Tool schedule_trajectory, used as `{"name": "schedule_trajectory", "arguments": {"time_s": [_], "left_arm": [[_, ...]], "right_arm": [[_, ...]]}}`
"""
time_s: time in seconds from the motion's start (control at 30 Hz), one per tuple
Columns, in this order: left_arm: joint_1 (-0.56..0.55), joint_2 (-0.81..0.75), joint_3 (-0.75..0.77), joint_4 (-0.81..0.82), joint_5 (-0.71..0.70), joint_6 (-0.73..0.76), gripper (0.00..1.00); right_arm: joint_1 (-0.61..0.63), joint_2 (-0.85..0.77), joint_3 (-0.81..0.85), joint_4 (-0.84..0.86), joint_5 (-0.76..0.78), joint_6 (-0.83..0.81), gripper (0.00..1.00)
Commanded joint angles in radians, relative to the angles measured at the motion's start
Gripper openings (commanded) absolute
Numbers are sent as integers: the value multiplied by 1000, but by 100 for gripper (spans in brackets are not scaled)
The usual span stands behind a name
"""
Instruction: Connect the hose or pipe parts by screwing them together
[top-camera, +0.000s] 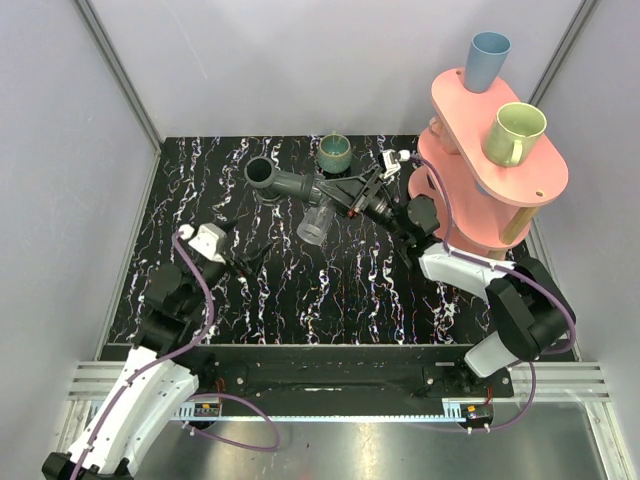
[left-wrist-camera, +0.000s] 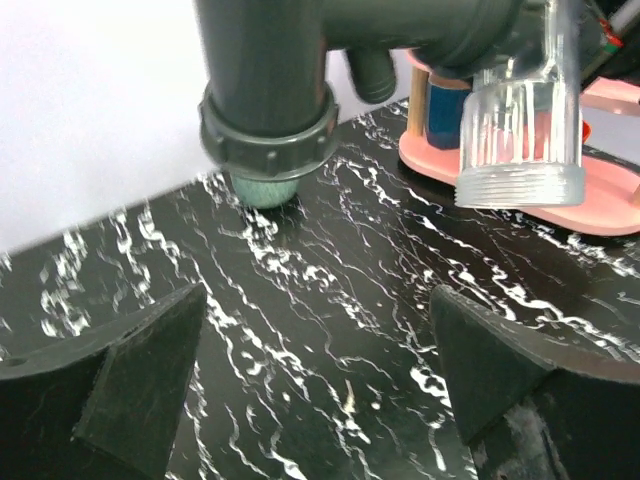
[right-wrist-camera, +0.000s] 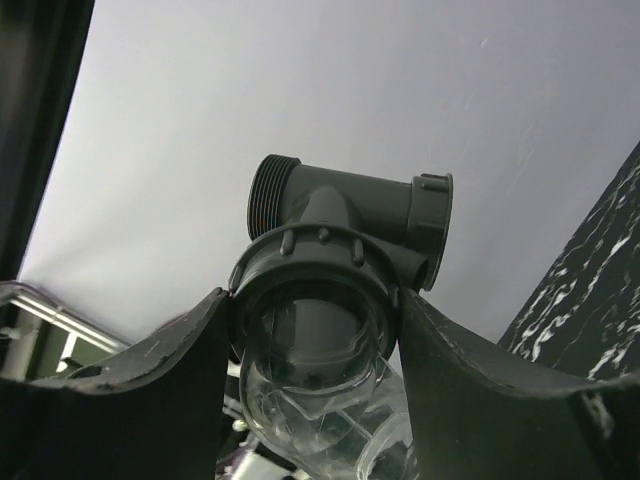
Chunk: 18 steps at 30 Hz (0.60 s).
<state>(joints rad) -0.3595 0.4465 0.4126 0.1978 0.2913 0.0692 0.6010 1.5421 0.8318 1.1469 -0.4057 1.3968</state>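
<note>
Both parts look joined, we judge: right end effector pinches elbow, connector hanging from it; left end effector spread, empty.

No readable text, label, brand, number or sign noted in any view, whether on grey elbow fitting, clear connector, green cup, pink rack or worktop.

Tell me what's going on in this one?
The right gripper is clamped on the dark grey pipe fitting, holding it up off the table. The clear connector hangs from that fitting, apparently joined, though how tightly cannot be seen. The left gripper stands open and empty, low over the table near the parts.
</note>
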Motion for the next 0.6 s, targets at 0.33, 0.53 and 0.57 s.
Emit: {"name": "schedule_trajectory", "arguments": {"time_s": [0.33, 0.53, 0.57], "left_arm": [[10, 282, 690, -954, -86, -596, 93], [44, 399, 896, -1121, -89, -644, 96], [48, 400, 914, -1132, -104, -648, 96]], "right_arm": [[-32, -246, -14, -35, -168, -927, 0], [-32, -272, -66, -10, -333, -1319, 0], [-32, -277, -69, -12, -346, -1341, 0]]}}
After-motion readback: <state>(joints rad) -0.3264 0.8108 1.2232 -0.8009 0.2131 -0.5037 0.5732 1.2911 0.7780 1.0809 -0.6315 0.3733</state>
